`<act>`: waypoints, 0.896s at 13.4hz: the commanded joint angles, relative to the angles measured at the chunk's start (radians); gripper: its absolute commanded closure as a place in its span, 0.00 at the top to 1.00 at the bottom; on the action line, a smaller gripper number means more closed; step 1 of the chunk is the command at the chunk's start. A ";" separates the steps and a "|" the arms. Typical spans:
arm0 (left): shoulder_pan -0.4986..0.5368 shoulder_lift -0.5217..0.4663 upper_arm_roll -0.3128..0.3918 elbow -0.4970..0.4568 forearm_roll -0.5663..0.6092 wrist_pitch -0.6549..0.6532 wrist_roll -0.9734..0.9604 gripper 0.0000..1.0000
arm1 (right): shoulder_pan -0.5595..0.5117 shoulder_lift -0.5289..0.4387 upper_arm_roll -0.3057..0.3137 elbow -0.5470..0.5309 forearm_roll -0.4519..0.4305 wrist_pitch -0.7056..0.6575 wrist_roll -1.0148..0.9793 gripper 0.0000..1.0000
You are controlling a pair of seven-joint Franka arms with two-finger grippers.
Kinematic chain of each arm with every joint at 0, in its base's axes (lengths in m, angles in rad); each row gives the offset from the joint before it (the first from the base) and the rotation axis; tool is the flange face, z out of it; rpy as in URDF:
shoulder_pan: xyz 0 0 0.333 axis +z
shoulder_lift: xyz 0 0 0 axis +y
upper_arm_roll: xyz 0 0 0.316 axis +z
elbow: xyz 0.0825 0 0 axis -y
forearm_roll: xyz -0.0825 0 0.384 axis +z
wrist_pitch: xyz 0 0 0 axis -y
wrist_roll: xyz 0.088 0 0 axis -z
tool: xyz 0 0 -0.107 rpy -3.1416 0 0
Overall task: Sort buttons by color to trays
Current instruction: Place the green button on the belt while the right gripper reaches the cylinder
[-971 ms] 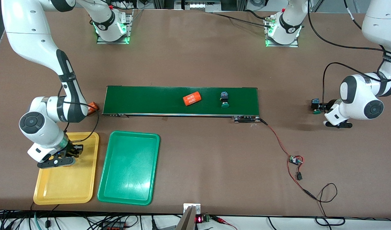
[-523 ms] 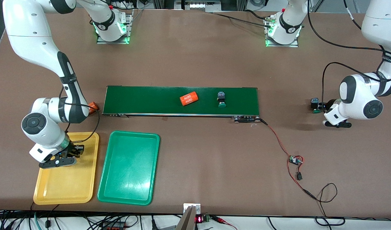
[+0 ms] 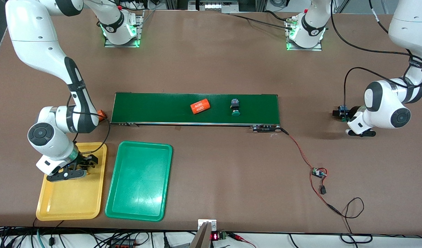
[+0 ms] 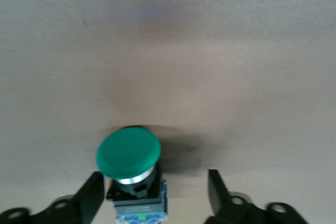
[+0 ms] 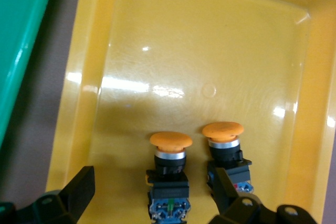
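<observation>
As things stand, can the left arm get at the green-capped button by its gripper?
Probably yes. The left gripper is low over the table with the green-capped button between its open fingers; nothing else lies around it on the bare table.

Two glossy white arms with dark grey joint bands and round grey caps. Green-lit bases on metal plates. Black cables looped along the forearms. Black left gripper [image 3: 339,113] and black right gripper [image 3: 87,164], flat fingers with screw holes.
</observation>
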 commanded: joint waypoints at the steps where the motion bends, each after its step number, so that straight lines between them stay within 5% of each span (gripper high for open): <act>1: -0.007 -0.005 -0.001 -0.010 -0.024 -0.009 0.024 0.38 | 0.009 -0.110 0.010 -0.079 0.008 -0.066 0.030 1.00; 3: -0.007 -0.013 0.001 -0.007 -0.024 -0.015 0.055 0.19 | 0.020 -0.185 0.023 -0.140 0.021 -0.093 0.035 1.00; 8: -0.007 -0.091 -0.051 0.066 -0.034 -0.205 0.061 0.17 | 0.031 -0.417 0.082 -0.366 0.113 -0.134 0.115 1.00; 12: -0.046 -0.116 -0.126 0.151 -0.154 -0.321 0.051 0.18 | 0.026 -0.543 0.218 -0.388 0.115 -0.374 0.321 1.00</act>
